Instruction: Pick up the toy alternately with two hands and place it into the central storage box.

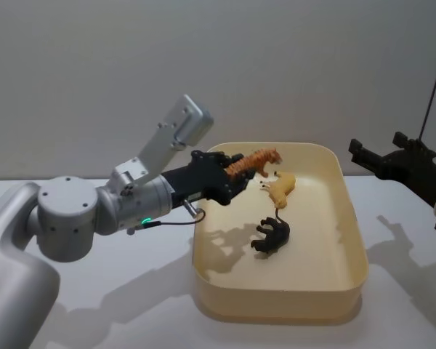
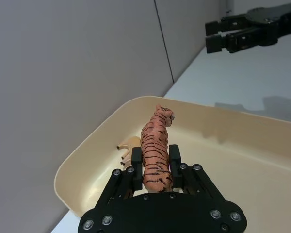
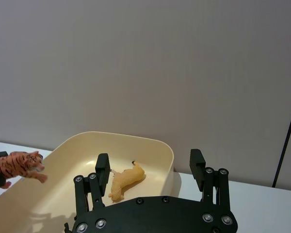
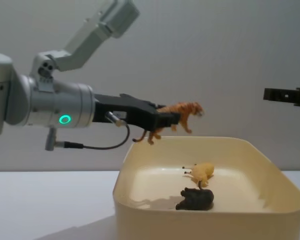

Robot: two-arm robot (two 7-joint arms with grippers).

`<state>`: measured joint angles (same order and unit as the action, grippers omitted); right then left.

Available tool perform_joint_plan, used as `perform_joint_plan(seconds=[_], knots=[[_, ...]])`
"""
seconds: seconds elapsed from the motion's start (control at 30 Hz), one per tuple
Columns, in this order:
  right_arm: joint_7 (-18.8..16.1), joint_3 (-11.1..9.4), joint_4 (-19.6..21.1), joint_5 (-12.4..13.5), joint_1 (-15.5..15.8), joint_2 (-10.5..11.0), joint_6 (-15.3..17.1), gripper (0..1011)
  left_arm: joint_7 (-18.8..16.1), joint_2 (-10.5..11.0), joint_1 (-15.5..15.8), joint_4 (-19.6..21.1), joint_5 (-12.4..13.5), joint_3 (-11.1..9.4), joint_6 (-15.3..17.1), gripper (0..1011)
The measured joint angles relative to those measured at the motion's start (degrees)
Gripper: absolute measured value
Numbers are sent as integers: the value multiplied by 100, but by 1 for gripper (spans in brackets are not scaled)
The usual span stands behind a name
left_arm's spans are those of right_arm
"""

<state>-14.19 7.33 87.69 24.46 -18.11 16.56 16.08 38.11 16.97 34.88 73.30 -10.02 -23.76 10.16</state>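
Observation:
An orange striped tiger toy (image 1: 258, 158) (image 4: 182, 112) hangs in the air over the far left corner of the cream-yellow central storage box (image 1: 356, 240) (image 4: 140, 210). My left gripper (image 1: 236, 174) (image 2: 155, 154) (image 4: 167, 120) is shut on the tiger's (image 2: 155, 141) hindquarters, reaching in from the left above the box rim. My right gripper (image 1: 354, 153) (image 3: 150, 162) (image 4: 270, 94) hovers open and empty to the right of the box, raised above the table. The tiger (image 3: 17, 164) also appears in the right wrist view, at the far left edge.
Inside the box lie a yellow toy animal (image 1: 281, 187) (image 4: 204, 171) near the far wall and a black toy animal (image 1: 274, 236) (image 4: 195, 199) in the middle. The white table (image 1: 131, 291) surrounds the box. A thin black seam runs down the back wall at the far right.

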Motion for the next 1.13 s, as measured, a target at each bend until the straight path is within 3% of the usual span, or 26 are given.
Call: perform_joint_plan(seconds=[0.23,0.47,0.83,1.0,1.13], knots=[[0,0,0,0,0,0,0,1001,365,-115,232,-267,402,-103,58,332],[0,0,0,0,0,0,0,1001,582,-190,376,-450,663,-168,83,531],[0,0,0,0,0,0,0,1001,733,-241,478,-575,838,-214,99,893],[0,0,0,0,0,0,0,1001,772,-253,504,-605,886,-225,103,1000],[0,0,0,0,0,0,0,1001,790,-259,513,-621,906,-231,106,1001]])
